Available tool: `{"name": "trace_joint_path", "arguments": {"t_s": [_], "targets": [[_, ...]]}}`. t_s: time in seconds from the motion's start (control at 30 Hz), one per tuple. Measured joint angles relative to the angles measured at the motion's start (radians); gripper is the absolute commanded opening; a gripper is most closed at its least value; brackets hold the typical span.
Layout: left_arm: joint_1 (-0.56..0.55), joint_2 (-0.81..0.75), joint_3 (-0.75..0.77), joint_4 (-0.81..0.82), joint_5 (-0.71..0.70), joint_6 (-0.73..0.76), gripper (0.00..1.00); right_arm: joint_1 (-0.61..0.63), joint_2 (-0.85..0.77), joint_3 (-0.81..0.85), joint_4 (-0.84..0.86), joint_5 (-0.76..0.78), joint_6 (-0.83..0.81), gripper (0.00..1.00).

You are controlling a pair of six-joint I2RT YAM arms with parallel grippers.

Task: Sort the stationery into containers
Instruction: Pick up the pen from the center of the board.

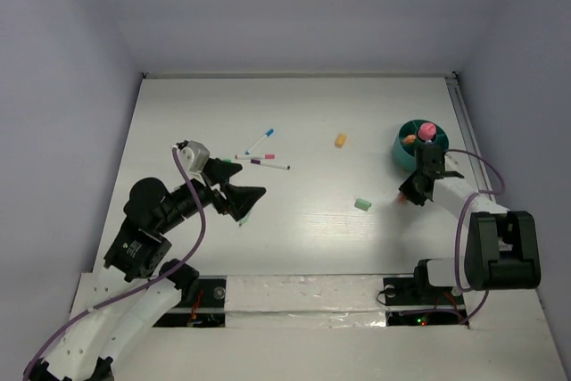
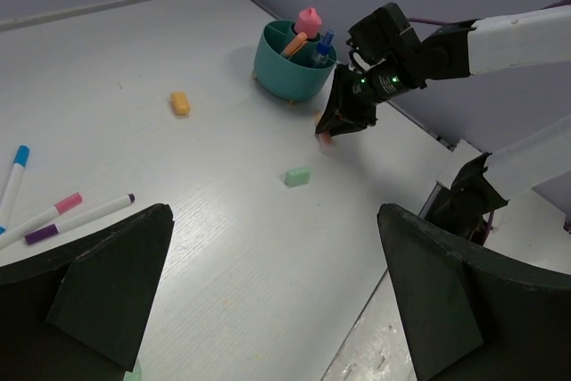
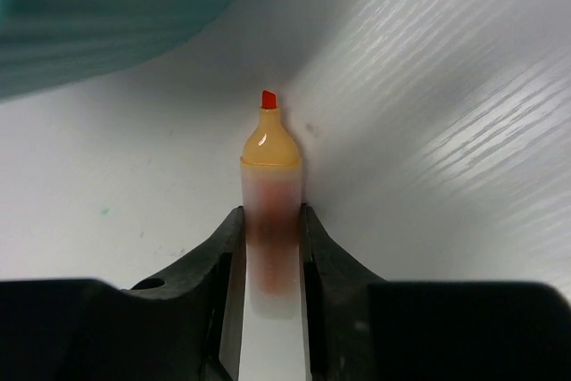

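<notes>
Two arms: R gripper [image 1: 412, 192], bent low just beside teal holder [image 1: 401, 153], jaws clamped on orange highlighter [image 3: 270, 176] (tip bare). L gripper [image 1: 247, 196], arm folded, hovers w/ jaws wide near three markers [image 1: 264, 163].

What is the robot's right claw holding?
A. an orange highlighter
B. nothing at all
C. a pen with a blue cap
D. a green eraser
A: in the right wrist view, the right gripper is closed on a highlighter with an orange tip, pinched between its two black fingers.
</notes>
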Motion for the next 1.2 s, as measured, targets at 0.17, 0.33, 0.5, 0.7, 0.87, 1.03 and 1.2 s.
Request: {"name": "trace_joint_path", "arguments": {"t_s": [0.17,0.33,0.5,0.7,0.87,1.03,1.2], "targets": [[0.000,0.032,0.000,0.016,0.053,-0.009,0.99,-0.003,-0.142,-0.088,0.038,-0.084,-0.001,0.07],[0.000,0.128,0.000,0.066,0.142,-0.039,0.88,0.020,-0.335,-0.085,0.018,-0.152,-0.021,0.06],[0.000,0.238,0.000,0.100,0.199,-0.069,0.79,0.181,-0.412,0.035,0.000,-0.200,-0.027,0.06],[0.001,0.362,-0.008,0.126,0.238,-0.095,0.74,0.598,-0.216,0.269,0.092,-0.148,-0.053,0.07],[0.007,0.389,-0.014,0.135,0.238,-0.103,0.72,0.812,-0.008,0.390,0.207,-0.114,-0.102,0.07],[0.014,0.396,-0.014,0.131,0.161,-0.099,0.62,0.854,0.089,0.425,0.272,-0.109,-0.122,0.08],[0.014,0.409,-0.014,0.102,0.059,-0.086,0.49,0.861,0.120,0.452,0.335,-0.105,-0.124,0.08]]}}
